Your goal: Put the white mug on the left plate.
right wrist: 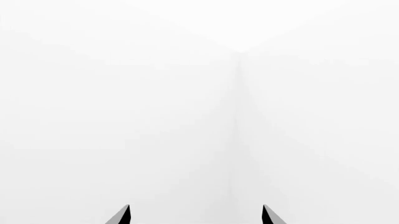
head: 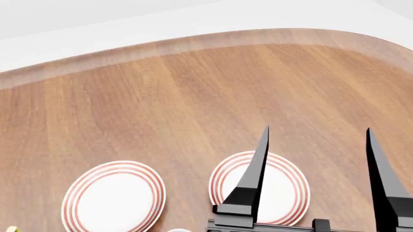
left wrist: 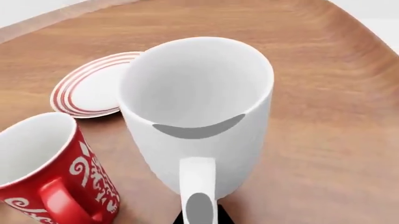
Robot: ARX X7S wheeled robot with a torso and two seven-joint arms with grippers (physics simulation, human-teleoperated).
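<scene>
The white mug (left wrist: pixel 198 112) fills the centre of the left wrist frame, upright on the desk (left wrist: pixel 324 116), a plate (left wrist: pixel 90 86) behind it (red mug (left wrist: pixel 53 172) lower left). Left fingers: cannot tell. Right fingers (head: pixel 316 145) spread wide, empty, lower right of the head frame.
</scene>
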